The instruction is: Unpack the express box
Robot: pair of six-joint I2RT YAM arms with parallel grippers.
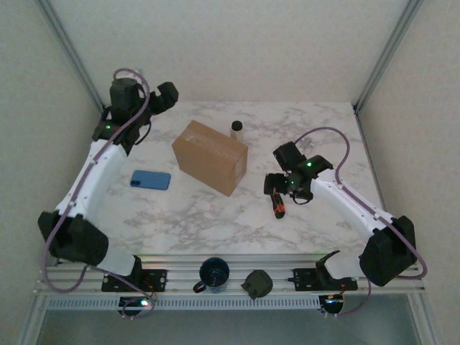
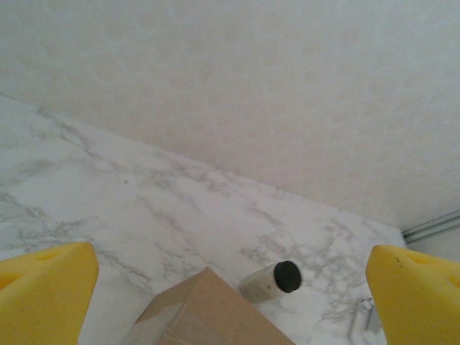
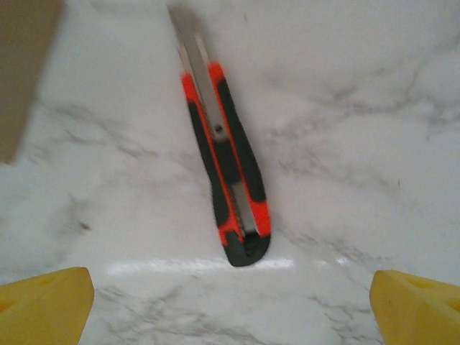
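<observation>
With the closed express box mid-table and the left gripper spread empty at its 11 o'clock, the right gripper hangs wide open, empty, over the utility knife at 4 o'clock, so fetching the cutter looks like the step in hand: lower and pinch its handle.

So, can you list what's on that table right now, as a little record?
box: closed, mid-table
knife: flat on table, right of box
phone: flat, left of box
bottle: behind box
left gripper: open, empty, raised at far left
right gripper: open, empty, over knife
</observation>
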